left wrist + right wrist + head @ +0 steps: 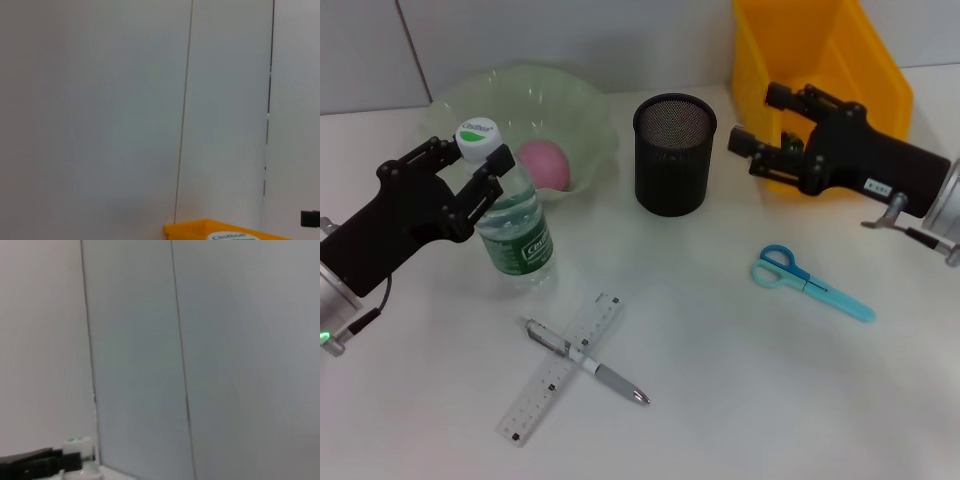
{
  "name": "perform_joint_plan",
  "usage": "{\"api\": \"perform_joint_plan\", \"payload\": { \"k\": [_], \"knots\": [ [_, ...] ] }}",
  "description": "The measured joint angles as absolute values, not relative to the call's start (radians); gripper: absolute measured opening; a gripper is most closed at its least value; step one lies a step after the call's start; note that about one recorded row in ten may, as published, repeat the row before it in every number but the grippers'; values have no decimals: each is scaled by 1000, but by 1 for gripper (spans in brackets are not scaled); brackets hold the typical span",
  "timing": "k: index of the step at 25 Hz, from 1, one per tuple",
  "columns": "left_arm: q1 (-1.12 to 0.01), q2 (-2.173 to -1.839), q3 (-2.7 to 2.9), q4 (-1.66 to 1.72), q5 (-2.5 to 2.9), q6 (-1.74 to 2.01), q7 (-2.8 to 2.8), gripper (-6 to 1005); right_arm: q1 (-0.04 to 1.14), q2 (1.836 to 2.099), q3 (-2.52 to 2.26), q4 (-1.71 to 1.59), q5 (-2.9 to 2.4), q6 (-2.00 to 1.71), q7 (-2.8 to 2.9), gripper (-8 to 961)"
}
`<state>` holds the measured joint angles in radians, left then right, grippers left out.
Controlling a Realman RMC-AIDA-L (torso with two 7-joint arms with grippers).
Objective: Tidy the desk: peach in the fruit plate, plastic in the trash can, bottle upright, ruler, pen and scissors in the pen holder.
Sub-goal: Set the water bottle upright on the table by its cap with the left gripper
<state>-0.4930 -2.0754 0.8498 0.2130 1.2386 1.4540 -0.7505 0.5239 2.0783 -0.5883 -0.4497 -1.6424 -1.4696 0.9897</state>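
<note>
So, head view: the peach [543, 163] sits in the plate [582, 105] upper left; the left gripper [470, 172] clasps the upright bottle [510, 215]. Ruler [563, 367], pen [585, 360] and scissors [807, 281] lie outside the holder [674, 153]. The right gripper [752, 148], spread and empty, hovers before the bin [820, 75]. Wrist views: mostly the cap [227, 236] and wall.

1. Both arms end in matte black casings that widen toward the front.
2. The left hand [470, 170] has slim black fingers built from angular linkage bars with visible pivot joints.
3. A thin black cable loops beneath the left forearm, beside a small green light on a silvery metal cuff.
4. The right hand [757, 145] has the same black, blocky linkage fingers, with round knobs on top.
5. Its casing carries a small white label with dark print.
6. Behind that sits a ribbed silver wrist ring and a grey metal bracket.
</note>
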Motion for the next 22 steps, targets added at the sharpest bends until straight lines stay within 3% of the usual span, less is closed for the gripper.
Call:
{"api": "perform_joint_plan", "payload": {
  "k": [6, 16, 22],
  "knots": [
    [-497, -2075, 850, 207, 1236, 1445, -746, 433, 514, 2069, -636, -487, -1696, -1484, 1107, 815],
    [-500, -2074, 853, 207, 1236, 1436, -746, 432, 492, 2023, -690, -752, -1926, -1652, 1458, 815],
    [-502, -2074, 853, 207, 1236, 1426, -750, 432, 493, 2019, -682, -925, -2043, -1749, 1595, 816]
  ]
}}
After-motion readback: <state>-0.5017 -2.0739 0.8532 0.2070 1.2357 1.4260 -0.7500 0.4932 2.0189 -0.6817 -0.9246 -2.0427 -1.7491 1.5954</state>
